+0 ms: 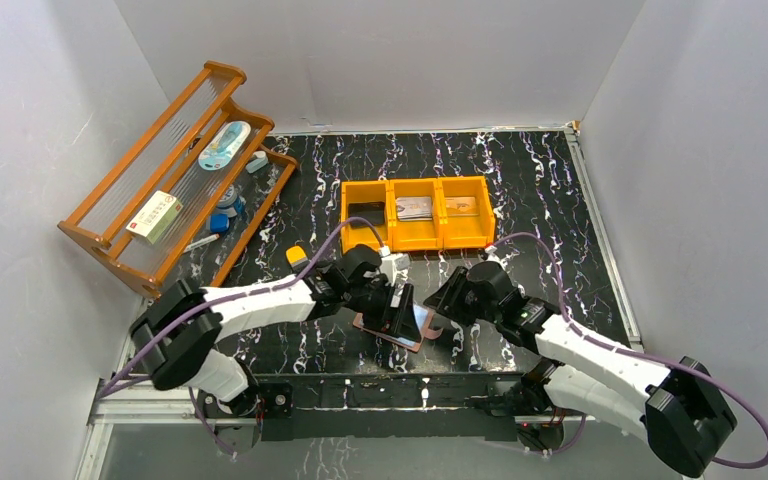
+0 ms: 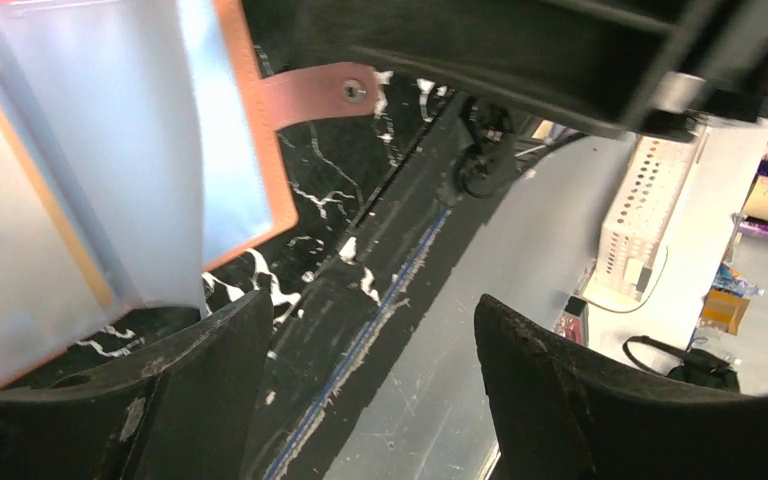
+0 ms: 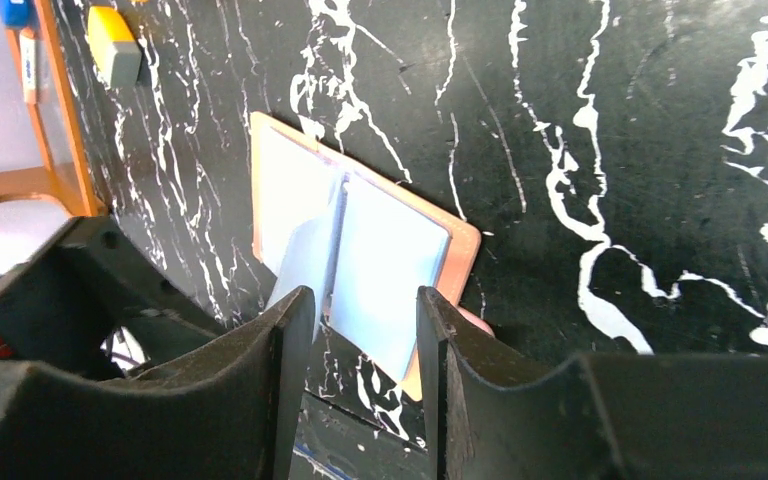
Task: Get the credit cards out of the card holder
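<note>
Black white-veined table (image 1: pixel 550 190), white walls (image 1: pixel 410 60); card holder (image 3: pixel 390 240) lies open; left fingers (image 2: pixel 200 400), right fingers (image 3: pixel 250 400) apart, empty.

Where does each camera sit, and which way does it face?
Top view: sits behind the arms, faces down on the table; both arms show, left gripper and right gripper at the card holder.
Left wrist view: rides the left arm, faces past the table's near edge into the room; its two open fingers show.
Right wrist view: rides the right arm, faces down and toward the wooden rack; its two open fingers show.
Shared: all three see the card holder; top and right wrist see the yellow block.
</note>
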